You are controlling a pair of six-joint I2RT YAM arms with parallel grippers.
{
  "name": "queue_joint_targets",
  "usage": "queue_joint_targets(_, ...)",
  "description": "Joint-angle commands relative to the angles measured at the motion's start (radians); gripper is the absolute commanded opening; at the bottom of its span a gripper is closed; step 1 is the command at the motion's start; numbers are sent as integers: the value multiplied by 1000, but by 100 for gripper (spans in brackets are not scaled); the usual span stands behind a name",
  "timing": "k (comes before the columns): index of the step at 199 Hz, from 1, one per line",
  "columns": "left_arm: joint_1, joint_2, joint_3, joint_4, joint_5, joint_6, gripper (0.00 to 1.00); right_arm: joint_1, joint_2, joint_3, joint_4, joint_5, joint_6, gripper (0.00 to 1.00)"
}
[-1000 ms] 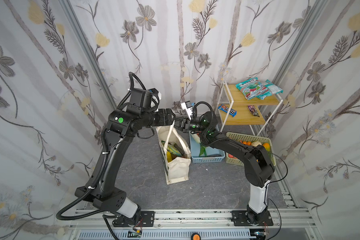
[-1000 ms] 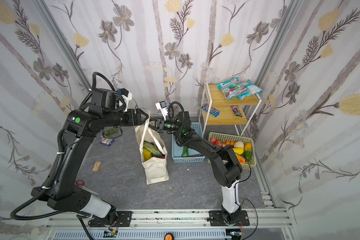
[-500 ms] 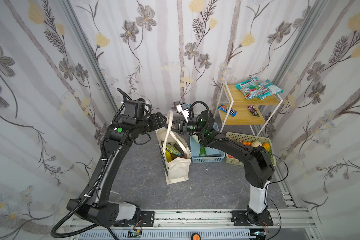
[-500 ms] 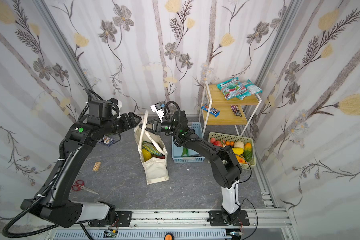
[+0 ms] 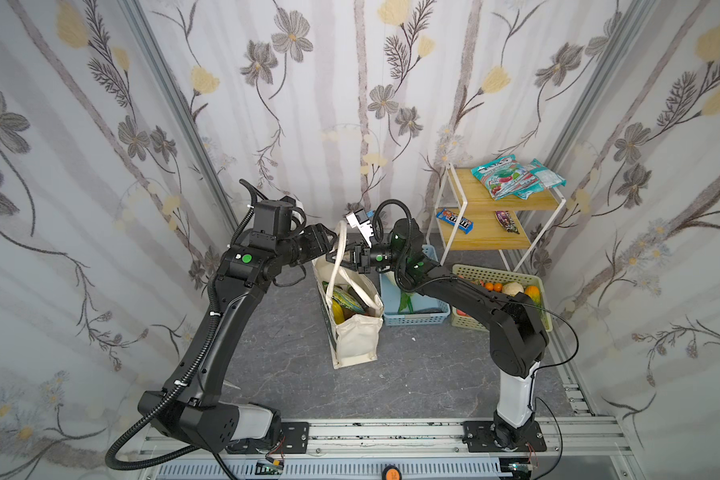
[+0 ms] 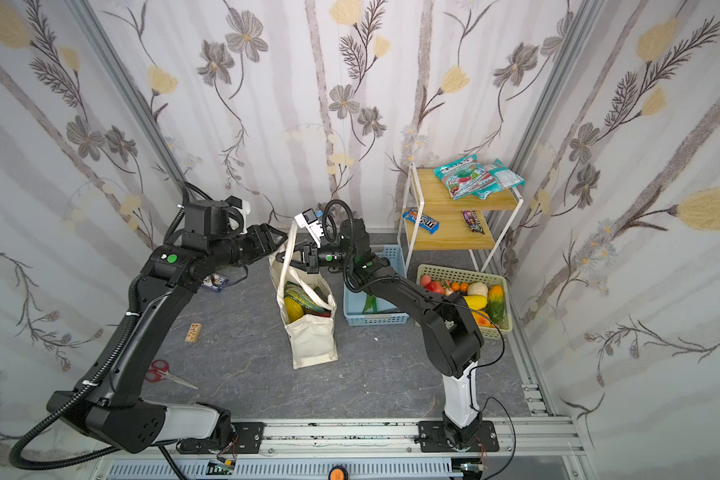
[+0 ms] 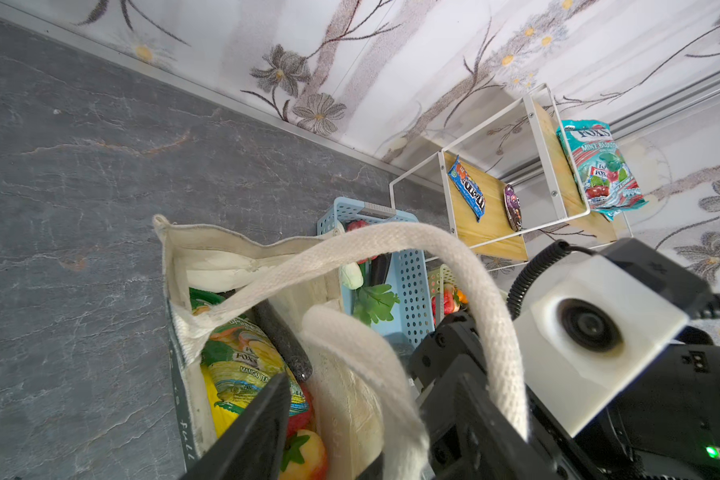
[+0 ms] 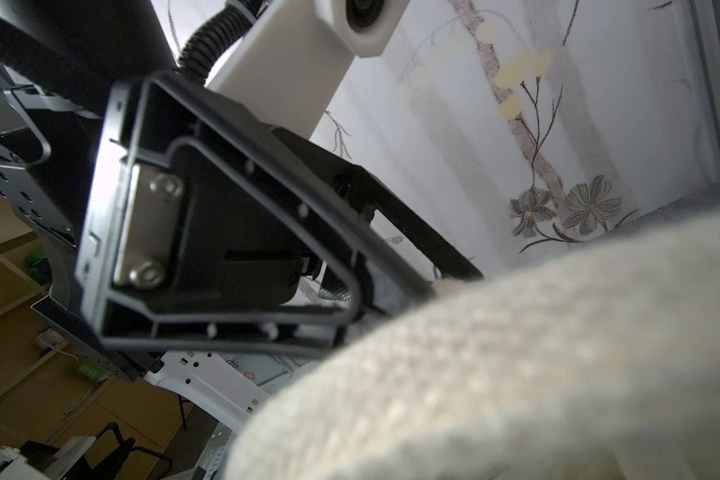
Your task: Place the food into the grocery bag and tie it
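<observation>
The cream grocery bag (image 5: 356, 336) (image 6: 312, 340) stands upright mid-floor in both top views. Food lies inside it: a green snack packet (image 7: 242, 365), a yellow fruit (image 5: 336, 311) and a red-yellow toy fruit (image 7: 304, 453). One cream loop handle (image 5: 341, 241) (image 7: 391, 241) is raised above the bag's mouth, and my right gripper (image 5: 352, 259) (image 6: 298, 259) is shut on it from the right. That strap (image 8: 516, 353) covers the lower right of the right wrist view and hides the right fingers. My left gripper (image 5: 329, 245) (image 7: 329, 419) hangs over the mouth from the left, open, beside the second handle (image 7: 362, 361).
A light blue basket (image 5: 416, 320) holding some greens stands right of the bag. Beyond it is a pale yellow basket (image 5: 491, 273) of toy produce. A white-framed wooden shelf (image 5: 495, 241) with snack packets (image 5: 512, 178) is at the back right. Scissors (image 6: 163, 374) and a wooden block (image 6: 193, 332) lie on the left floor.
My left gripper has drawn back a little to the left from the raised handle and its jaws have narrowed. The right gripper has shifted slightly left with the handle.
</observation>
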Motion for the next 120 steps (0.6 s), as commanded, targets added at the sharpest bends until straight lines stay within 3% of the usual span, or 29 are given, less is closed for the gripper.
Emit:
queue_joint_targets(1, -4, 11, 2, 17, 12, -8, 63, 6, -18, 7, -6, -9, -19, 14)
queue_joint_targets(42, -4, 27, 2, 37, 35, -16, 49, 19, -14, 50, -103, -13, -73, 16)
queue_joint_targets(78, -4, 22, -1, 44, 39, -31, 11, 17, -24, 50, -140, 17, -88, 20)
queue_joint_targets(97, 2, 17, 0, 37, 29, -31, 0, 10, -46, 31, -175, 39, -111, 33)
queue_joint_targets(120, 12, 12, 1, 33, 31, -28, 0, -22, -132, -80, -169, 74, -145, 56)
